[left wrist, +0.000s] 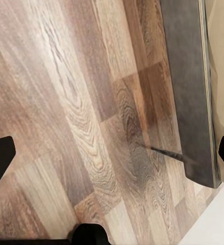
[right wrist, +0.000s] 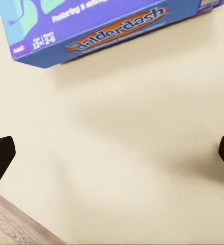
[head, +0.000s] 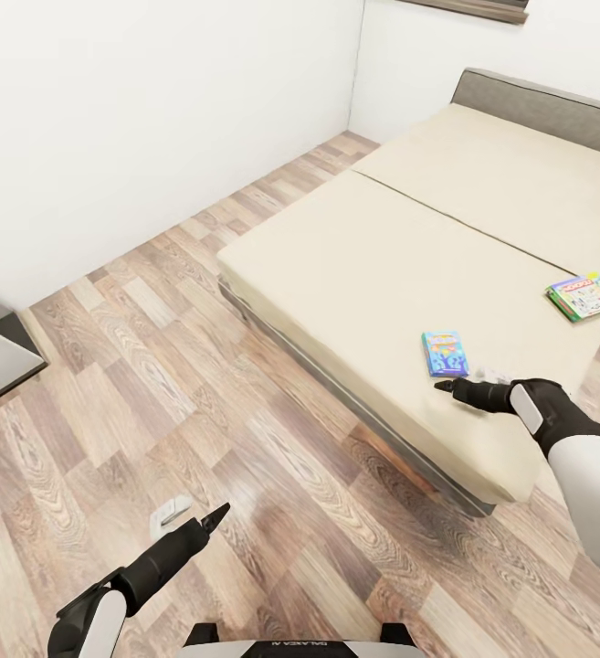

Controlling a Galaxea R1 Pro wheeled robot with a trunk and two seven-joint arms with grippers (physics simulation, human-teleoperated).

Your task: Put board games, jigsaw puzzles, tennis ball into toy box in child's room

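Lying flat: blue game [head: 445,353] on the bed [head: 373,265], near its front edge; apart from the right gripper [head: 459,382], whose tips sit just short of the box.
Second game: green-white box [head: 585,296], flat on the bed, well apart from the blue one, toward the right edge.
Writing: right wrist view reads "Balderdash" on the blue game's [right wrist: 112,28] side, with "12+" and "2-6"; the head view shows no legible text there. "MONOPOLY" reads faintly on the green-white box.
Right arm: reaches in low over the mattress; jaws wide, holding nothing.
Left gripper [head: 204,521]: over the wood floor [head: 153,366], jaws wide, empty.
Left wrist view: floor planks and dark bed frame [left wrist: 191,87].
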